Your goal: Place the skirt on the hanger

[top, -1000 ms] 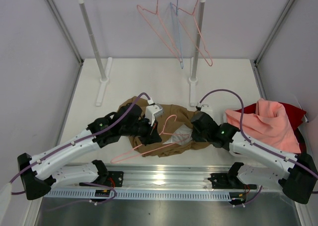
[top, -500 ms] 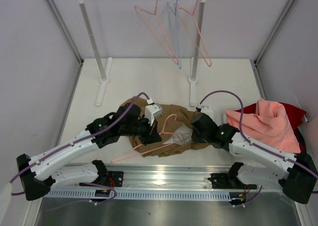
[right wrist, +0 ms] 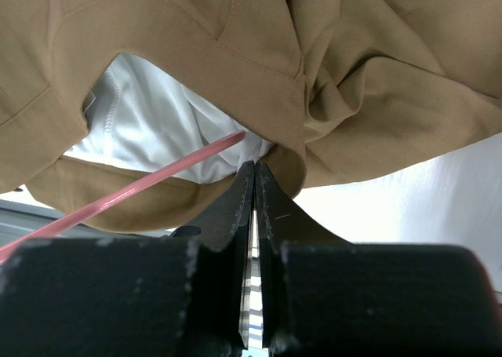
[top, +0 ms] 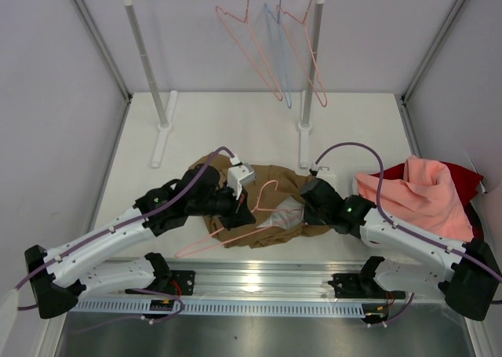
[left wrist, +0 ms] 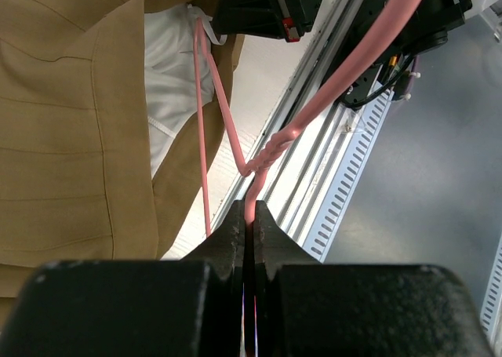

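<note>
R fingers [right wrist: 231, 216] closed since, 1 skirt [top: 278, 178], 1 hanger [left wrist: 361, 55], 3 rack hangers [top: 235, 40]

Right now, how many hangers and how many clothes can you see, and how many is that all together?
Pink hangers: 3 (left rail hanger, right rail hanger, table hanger)
Blue hanger: 1
Cloths: 3 (tan skirt, pink cloth, dark red cloth)
Total: 7

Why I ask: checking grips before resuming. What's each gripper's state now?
Left gripper: closed on the hanger.
Right gripper: closed at the edge of the skirt; whether it pinches cloth cannot be told.
</note>
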`<act>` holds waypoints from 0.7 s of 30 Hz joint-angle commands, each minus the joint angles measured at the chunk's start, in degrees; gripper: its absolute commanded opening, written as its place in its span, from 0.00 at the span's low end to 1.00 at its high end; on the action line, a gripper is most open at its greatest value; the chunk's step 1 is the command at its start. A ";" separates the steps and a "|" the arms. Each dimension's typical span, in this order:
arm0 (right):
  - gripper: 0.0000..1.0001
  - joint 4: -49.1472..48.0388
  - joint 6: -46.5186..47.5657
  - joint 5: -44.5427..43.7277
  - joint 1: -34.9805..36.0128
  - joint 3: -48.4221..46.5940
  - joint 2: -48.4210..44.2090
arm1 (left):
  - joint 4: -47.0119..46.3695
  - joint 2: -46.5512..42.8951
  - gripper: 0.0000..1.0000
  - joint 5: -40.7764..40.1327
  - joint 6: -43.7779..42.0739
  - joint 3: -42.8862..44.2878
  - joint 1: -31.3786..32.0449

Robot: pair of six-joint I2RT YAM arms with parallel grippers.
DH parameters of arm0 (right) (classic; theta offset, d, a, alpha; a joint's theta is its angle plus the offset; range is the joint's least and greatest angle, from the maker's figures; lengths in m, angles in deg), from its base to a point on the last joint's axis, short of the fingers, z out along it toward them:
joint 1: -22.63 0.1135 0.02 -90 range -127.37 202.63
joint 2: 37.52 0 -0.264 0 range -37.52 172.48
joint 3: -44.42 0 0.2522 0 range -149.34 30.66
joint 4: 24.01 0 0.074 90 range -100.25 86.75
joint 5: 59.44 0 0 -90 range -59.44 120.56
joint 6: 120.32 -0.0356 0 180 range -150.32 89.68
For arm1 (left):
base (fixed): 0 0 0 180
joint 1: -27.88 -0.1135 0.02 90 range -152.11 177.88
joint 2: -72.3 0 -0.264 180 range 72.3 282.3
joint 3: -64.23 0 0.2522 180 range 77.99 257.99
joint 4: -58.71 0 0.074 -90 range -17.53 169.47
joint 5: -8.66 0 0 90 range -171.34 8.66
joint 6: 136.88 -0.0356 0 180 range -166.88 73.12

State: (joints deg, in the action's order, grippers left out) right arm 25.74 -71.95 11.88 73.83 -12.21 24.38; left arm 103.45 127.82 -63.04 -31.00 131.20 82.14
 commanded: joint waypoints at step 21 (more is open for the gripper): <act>0.03 -1.27 -0.21 -1.45 -3.56 -5.47 0.58 | -9.35 -1.56 0.00 0.77 0.38 -4.96 0.41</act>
State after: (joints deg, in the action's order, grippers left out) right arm 25.82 -71.91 10.51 70.51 -15.36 24.91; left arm 99.58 126.56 -63.12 -30.87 126.50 82.14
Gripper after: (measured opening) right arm 0.036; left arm 0.036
